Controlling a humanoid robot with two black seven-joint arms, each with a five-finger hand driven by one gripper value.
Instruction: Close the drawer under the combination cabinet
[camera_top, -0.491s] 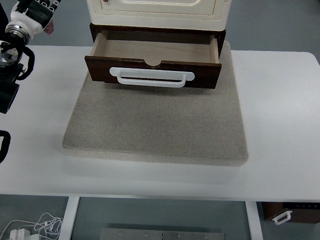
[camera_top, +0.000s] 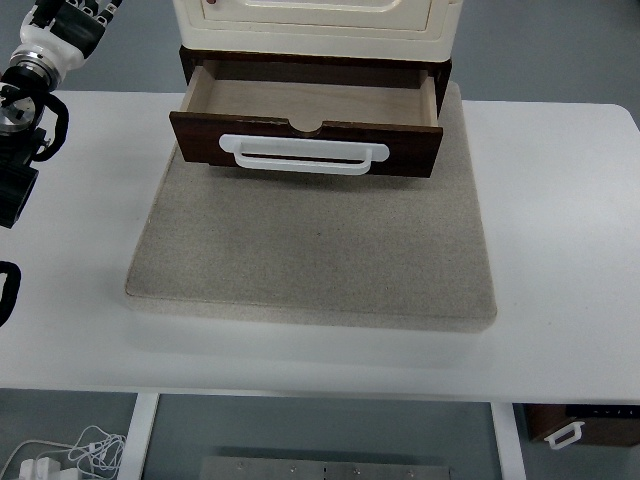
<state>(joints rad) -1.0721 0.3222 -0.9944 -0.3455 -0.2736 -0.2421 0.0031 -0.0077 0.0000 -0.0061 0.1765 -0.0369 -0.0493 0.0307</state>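
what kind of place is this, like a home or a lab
Probably a lab or test workspace, not a home. A small cabinet with its dark wooden drawer pulled open is staged on a grey mat on a plain white table, with loose cables on the floor below.

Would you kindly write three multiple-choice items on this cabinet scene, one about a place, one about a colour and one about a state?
1. Where is the robot's left hand?
A. at the picture's top left corner, away from the drawer
B. on the handle
C. inside the drawer

2. What colour is the drawer's handle?
A. black
B. white
C. red

3. What state is the drawer in?
A. fully shut
B. lifted out onto the mat
C. pulled open and empty

Answers:
1 A, the hand sits at the top left, well clear of the drawer.
2 B, a white bar crosses the dark brown front.
3 C, the bare wooden bottom shows.
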